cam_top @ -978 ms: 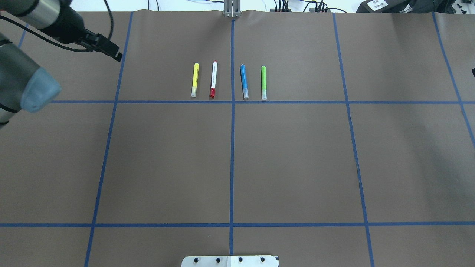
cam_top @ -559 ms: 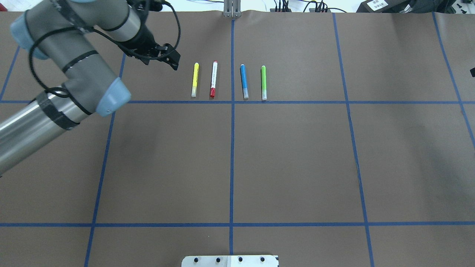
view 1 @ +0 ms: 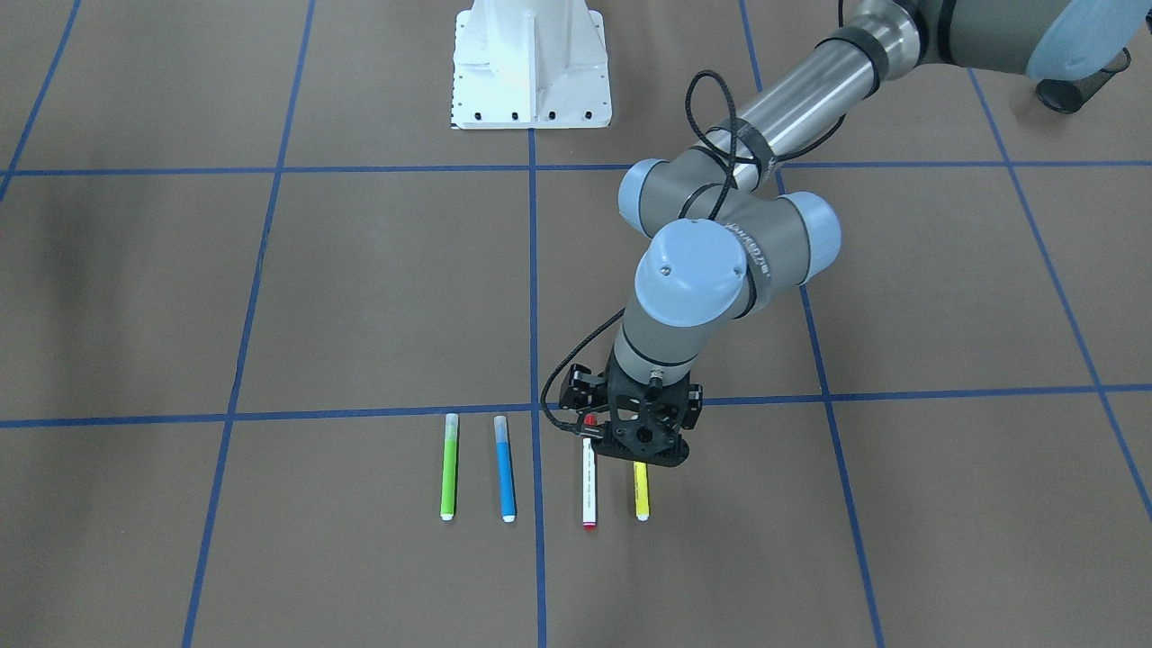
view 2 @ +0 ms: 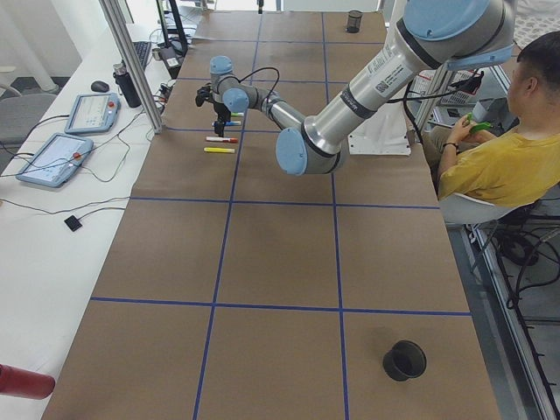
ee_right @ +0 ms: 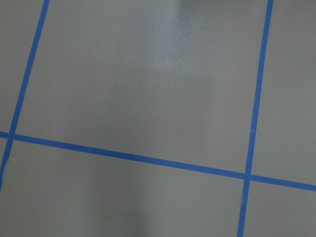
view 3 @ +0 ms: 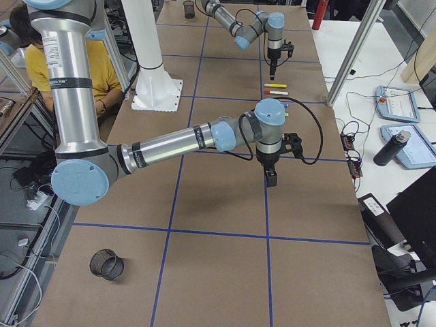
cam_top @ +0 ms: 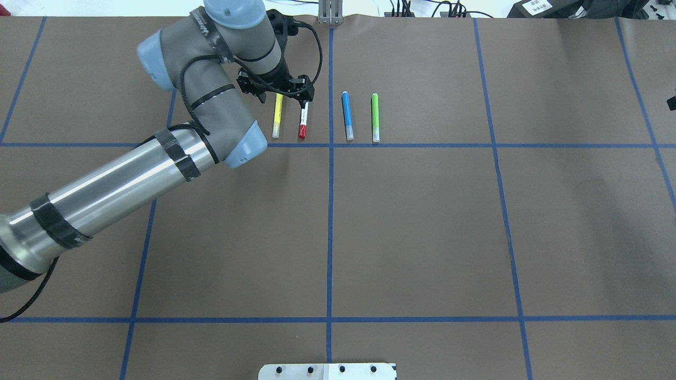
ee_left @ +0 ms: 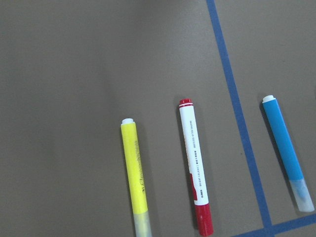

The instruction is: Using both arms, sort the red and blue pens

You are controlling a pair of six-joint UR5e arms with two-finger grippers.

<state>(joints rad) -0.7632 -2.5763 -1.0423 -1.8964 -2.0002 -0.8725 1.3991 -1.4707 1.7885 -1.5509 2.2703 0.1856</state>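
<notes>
Four pens lie side by side on the brown table cover. The red pen (cam_top: pixel 303 119) (view 1: pixel 589 481) (ee_left: pixel 195 168) has a white barrel and a red cap. The blue pen (cam_top: pixel 347 116) (view 1: pixel 505 477) (ee_left: pixel 286 150) lies across a blue tape line from it. My left gripper (cam_top: pixel 305 97) (view 1: pixel 643 454) hovers above the red pen and the yellow pen (cam_top: pixel 276 119); it looks open and holds nothing. In the left wrist view its fingers do not show. My right gripper (view 3: pixel 271 180) hangs high over bare table far from the pens; I cannot tell its state.
A green pen (cam_top: pixel 375 117) lies just past the blue one. Black mesh cups stand at the table's ends (view 3: pixel 107 264) (view 2: pixel 404 360). The white pedestal base (view 1: pixel 531 63) stands at the robot's side. A seated person (view 2: pixel 499 157) is beside the table.
My left arm has swung in from the far left corner to the right, and its gripper now hangs over the yellow and red pens. No pen has moved.
</notes>
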